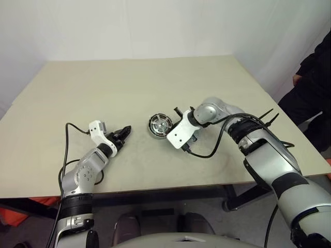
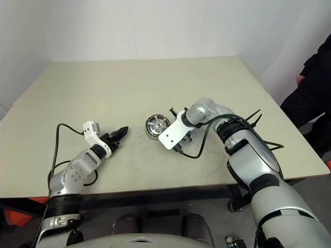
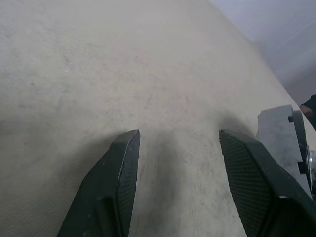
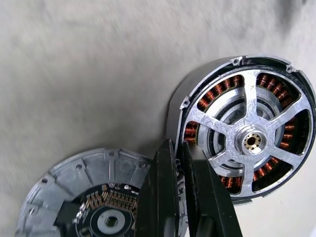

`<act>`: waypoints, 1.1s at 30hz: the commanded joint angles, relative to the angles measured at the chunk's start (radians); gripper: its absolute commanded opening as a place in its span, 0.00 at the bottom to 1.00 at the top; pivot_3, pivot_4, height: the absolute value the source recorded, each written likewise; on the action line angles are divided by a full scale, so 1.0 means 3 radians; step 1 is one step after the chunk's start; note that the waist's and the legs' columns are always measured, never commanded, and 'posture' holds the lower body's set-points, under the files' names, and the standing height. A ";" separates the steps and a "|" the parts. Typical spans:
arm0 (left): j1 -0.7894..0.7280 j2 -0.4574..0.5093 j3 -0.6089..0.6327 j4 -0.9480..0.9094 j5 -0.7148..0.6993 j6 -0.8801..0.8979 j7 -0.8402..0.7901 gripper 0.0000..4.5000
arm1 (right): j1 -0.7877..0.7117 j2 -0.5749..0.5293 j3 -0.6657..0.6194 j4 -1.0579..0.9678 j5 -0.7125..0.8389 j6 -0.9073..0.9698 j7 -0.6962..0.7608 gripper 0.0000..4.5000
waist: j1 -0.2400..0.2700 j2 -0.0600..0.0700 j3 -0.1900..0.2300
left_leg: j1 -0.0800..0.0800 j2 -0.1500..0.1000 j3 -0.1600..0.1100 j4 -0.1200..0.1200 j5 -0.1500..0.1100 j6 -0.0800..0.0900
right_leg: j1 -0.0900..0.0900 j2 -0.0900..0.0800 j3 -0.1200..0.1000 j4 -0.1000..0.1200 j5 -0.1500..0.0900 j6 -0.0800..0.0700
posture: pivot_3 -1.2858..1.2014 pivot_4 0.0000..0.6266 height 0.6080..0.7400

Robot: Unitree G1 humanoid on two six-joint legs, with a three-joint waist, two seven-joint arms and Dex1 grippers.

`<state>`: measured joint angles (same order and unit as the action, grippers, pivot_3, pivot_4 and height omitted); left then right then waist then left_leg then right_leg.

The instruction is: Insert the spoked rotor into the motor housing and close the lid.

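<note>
The motor housing [image 4: 190,89] lies on the table, its copper windings showing, with the shiny spoked rotor [image 4: 252,141] sitting inside it. In the head view the housing [image 1: 160,125] is at mid-table. Right beside it lies the grey lid [image 4: 79,173], ribbed face up with a dark circuit ring at its centre. My right gripper [image 4: 178,145] points steeply down between the two parts and is shut on the lid's near rim. My left gripper [image 1: 124,133] rests low over the table left of the housing, open, with nothing between its fingers [image 3: 123,168].
The beige table [image 1: 129,82] spreads wide behind and to the left of the parts. A person in dark clothes [image 1: 315,82] stands at its right edge. A black cable [image 1: 217,144] hangs from my right wrist near the parts.
</note>
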<state>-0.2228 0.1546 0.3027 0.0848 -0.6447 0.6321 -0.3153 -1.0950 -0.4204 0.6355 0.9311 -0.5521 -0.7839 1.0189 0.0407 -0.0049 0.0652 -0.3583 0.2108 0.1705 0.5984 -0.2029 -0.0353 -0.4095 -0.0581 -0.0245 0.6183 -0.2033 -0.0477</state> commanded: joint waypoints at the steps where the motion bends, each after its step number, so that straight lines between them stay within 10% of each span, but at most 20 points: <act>1: -0.0018 0.0020 0.0004 0.0048 0.0030 -0.0008 0.0016 0.60 | -0.0217 -0.0075 -0.0128 -0.0142 0.0093 -0.0098 -0.0033 0.00 | 0.0000 0.0000 0.0000 | 0.0000 0.0000 0.0000 0.0000 0.0000 0.0000 | 0.0000 0.0000 0.0000 0.0000 0.0000 0.0000 | 0.52 0.00 1.00; 21: 0.0012 -0.0001 0.0012 0.0024 0.0036 -0.0022 0.0018 0.60 | -0.0336 -0.0284 -0.0111 -0.0293 0.0413 -0.0444 0.0563 0.00 | 0.0002 -0.0001 0.0001 | -0.0008 0.0000 0.0000 0.0000 0.0000 0.0001 | -0.0007 0.0000 0.0000 0.0000 0.0000 0.0000 | 0.52 0.00 1.00; 33: 0.0016 0.0024 0.0021 0.0014 0.0031 0.0000 0.0013 0.60 | -0.0337 -0.0260 -0.0133 -0.0287 0.0438 -0.0435 0.0528 0.88 | 0.0003 -0.0001 0.0000 | -0.0008 0.0000 0.0000 0.0000 0.0000 0.0001 | -0.0007 0.0000 0.0000 0.0001 0.0000 -0.0001 | 0.52 0.00 1.00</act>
<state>-0.2247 0.1545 0.3064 0.0877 -0.6421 0.6298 -0.3205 -1.1614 -0.4952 0.6274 0.8845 -0.4494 -0.9088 1.1822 0.0415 -0.0051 0.0653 -0.3606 0.2109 0.1705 0.5986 -0.2028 -0.0351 -0.4117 -0.0582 -0.0246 0.6186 -0.2032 -0.0479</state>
